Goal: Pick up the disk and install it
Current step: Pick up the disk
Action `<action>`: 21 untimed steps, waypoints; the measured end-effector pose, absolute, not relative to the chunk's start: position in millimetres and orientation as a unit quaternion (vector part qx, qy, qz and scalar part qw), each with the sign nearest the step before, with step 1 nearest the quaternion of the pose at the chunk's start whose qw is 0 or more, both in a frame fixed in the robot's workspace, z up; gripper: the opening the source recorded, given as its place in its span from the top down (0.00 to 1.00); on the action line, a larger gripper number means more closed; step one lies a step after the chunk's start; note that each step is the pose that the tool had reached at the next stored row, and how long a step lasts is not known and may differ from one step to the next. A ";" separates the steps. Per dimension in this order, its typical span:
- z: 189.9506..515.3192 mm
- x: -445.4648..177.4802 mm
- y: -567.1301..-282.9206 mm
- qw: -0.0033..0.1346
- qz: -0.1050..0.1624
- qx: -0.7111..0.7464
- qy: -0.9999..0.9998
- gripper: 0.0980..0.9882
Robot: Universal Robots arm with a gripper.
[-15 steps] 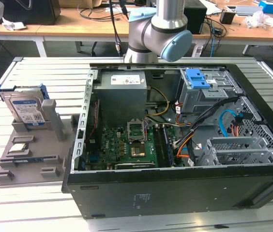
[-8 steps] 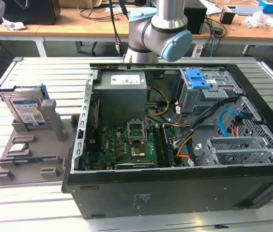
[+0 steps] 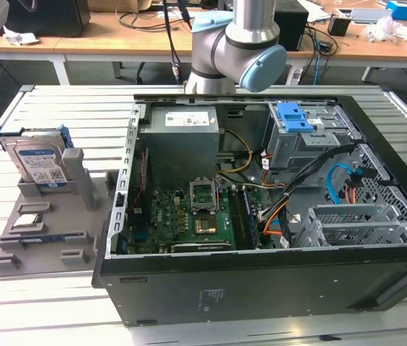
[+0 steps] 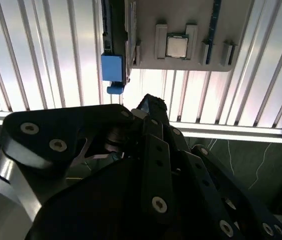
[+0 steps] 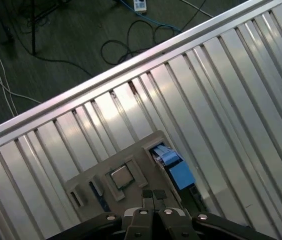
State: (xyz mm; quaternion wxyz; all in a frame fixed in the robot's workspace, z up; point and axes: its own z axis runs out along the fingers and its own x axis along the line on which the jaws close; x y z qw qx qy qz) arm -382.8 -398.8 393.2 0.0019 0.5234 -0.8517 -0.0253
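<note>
The disk [image 3: 40, 163] stands on edge in a grey holder [image 3: 45, 220] on the slatted table, at the exterior view's left. It is a silver drive with a white-and-blue label in a blue caddy. In the first wrist view my gripper [image 5: 153, 195] hangs high above this holder, its two fingers pressed together with nothing between them. The disk's blue caddy [image 5: 175, 166] lies just beyond the fingertips. In the second wrist view the dark fingers [image 4: 153, 117] point toward the caddy's blue tab [image 4: 113, 69].
An open computer case [image 3: 261, 288] takes up the middle and the exterior view's right, with a motherboard [image 3: 189, 213] and a blue-latched drive bay [image 3: 295, 119]. A small square silver chip [image 4: 177, 45] lies in the holder. The arm's joint [image 3: 239, 47] rises behind the case.
</note>
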 end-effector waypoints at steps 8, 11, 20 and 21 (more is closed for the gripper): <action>393.1 -382.8 -398.9 0.003 -0.025 0.563 -0.826 0.99; 393.2 -382.9 -398.8 0.004 -0.025 0.581 -0.814 0.99; 393.2 -382.8 -398.9 0.006 -0.025 0.641 -0.767 0.99; 393.2 -382.8 -398.8 0.006 -0.025 0.649 -0.761 0.99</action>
